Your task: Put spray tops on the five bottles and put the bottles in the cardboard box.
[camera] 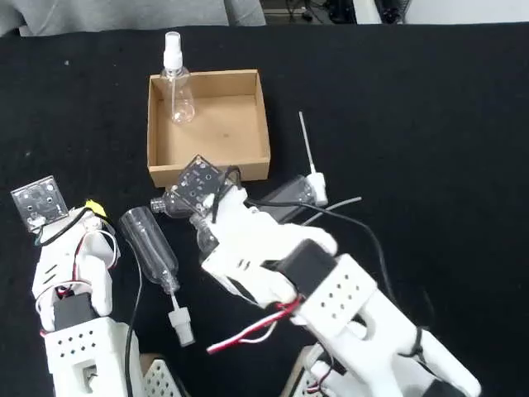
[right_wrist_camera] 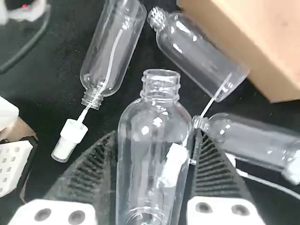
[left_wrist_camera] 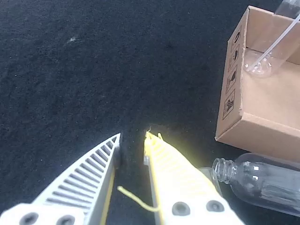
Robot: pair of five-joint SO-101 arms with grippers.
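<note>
**Item 1.** Right gripper (right_wrist_camera: 154, 136): jaws were part open and clamped round the mid-body of an uncapped clear bottle (right_wrist_camera: 150, 159), with its threaded neck free and pointing away from the wrist.
- Handling, judged: light, thin-walled, smooth plastic that was likely to slip or dent under a hard squeeze. The mid-body hold suited it and left the neck open for a spray top.
- Pose: the arm reached low from the table's 5 o'clock edge toward the centre.

**Item 2.** Left gripper (left_wrist_camera: 132, 137): jaws were nearly closed, with a narrow gap and nothing between them. It was angled down at the black cloth, at the table's 8 o'clock.

**Item 3.** Surroundings, high view:
- Cardboard box (camera: 264, 124) lay at 12 o'clock of the right gripper.
- One capped bottle (camera: 177, 91) stood in the box's 11 o'clock corner.
- A lying bottle (camera: 153, 246), its spray top half inserted, lay at 8 o'clock.
- A loose spray top (camera: 314, 178) lay at 2 o'clock.
- Two more open bottles lay beside the box front.
</note>
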